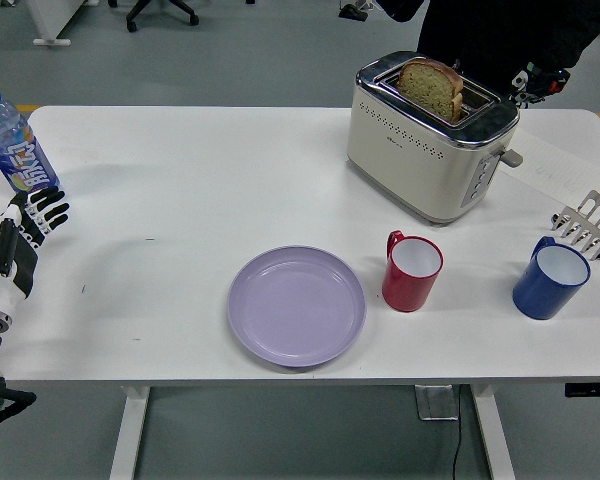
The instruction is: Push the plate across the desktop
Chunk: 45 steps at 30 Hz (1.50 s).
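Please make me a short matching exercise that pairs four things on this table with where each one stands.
Things:
1. plate
2. bottle
3. toaster
4. blue mug

Places:
A. far side of the table, holding a slice of bread
B. right end, beside a metal rack
C. near edge, just left of the red mug
D. left edge, just beyond the robot's left hand

Pairs: 1-C, 2-D, 3-A, 4-B
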Each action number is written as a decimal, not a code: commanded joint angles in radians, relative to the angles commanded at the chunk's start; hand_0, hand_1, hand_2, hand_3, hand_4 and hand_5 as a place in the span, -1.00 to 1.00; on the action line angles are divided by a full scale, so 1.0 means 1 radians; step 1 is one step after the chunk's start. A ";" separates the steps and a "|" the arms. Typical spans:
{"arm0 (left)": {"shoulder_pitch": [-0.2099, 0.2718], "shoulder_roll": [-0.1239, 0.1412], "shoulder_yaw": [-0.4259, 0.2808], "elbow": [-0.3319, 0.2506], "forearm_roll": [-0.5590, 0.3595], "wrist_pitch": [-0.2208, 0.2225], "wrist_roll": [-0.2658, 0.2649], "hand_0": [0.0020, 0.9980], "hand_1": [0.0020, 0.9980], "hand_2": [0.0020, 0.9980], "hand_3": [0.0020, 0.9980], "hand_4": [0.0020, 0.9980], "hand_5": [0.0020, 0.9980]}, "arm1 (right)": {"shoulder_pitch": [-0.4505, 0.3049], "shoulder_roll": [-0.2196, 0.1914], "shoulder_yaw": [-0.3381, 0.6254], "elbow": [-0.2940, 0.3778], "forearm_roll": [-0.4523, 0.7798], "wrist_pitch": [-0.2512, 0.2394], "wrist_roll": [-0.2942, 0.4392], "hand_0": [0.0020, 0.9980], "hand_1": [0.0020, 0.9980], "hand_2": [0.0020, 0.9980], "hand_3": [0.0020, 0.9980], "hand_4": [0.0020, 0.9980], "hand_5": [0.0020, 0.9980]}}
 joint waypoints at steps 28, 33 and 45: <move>0.004 0.050 -0.104 -0.034 -0.207 -0.143 0.166 0.56 0.53 0.48 0.40 -0.04 1.00 | 0.012 -0.007 0.019 0.000 -0.007 -0.002 0.011 0.26 0.16 0.34 0.32 -0.56 -0.20; 0.019 0.056 -0.099 -0.023 -0.183 -0.147 0.156 0.56 0.53 0.48 0.39 -0.01 1.00 | 0.003 -0.005 0.013 0.000 0.003 -0.003 0.007 0.26 0.16 0.34 0.32 -0.56 -0.20; 0.031 0.063 -0.088 -0.012 -0.167 -0.146 0.145 0.56 0.52 0.48 0.38 -0.01 1.00 | -0.008 -0.004 0.019 0.000 0.006 -0.003 0.007 0.26 0.16 0.34 0.32 -0.56 -0.20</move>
